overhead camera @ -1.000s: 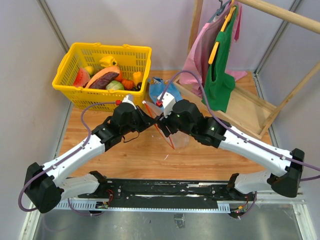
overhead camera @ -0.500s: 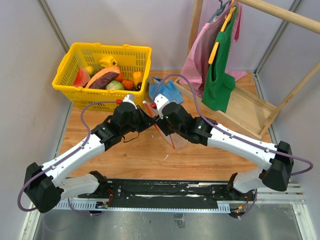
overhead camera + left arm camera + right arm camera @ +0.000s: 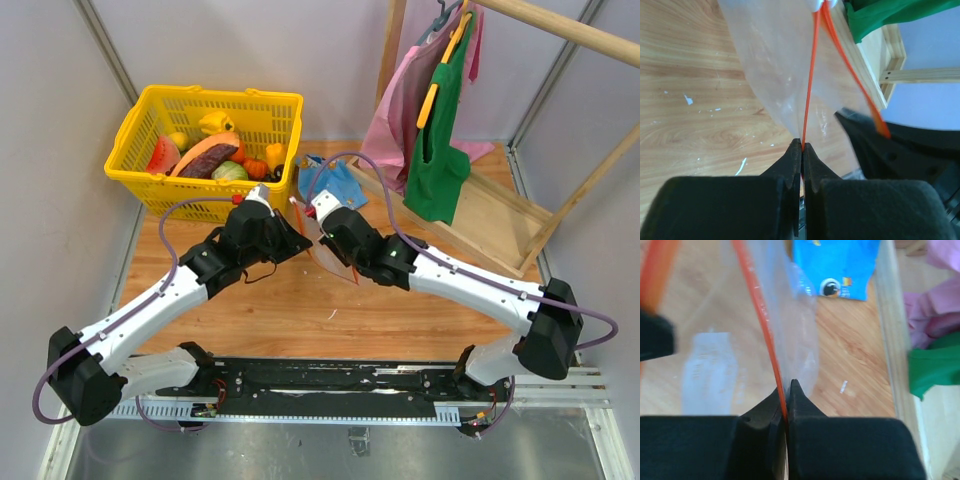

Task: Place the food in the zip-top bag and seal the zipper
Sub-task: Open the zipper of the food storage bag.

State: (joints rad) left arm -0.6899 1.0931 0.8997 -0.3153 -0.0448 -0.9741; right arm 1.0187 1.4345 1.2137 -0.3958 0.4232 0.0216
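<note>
Hanging over the wooden worktop [image 3: 300, 315], the clear see-through plastic zip-top bag [image 3: 322, 258] is pinched by its thin red-orange zipper strip [image 3: 810, 75] in left gripper [image 3: 802, 149] and right gripper [image 3: 786, 389], both clamped shut on it; uneven pulling could slip the strip free or leave tracks gaping.

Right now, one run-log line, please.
left claw: shut on zipper | right claw: shut on zipper | bag: mouth open | food: in basket

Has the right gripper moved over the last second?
Yes. The right gripper moved down and closed on the zipper.
</note>
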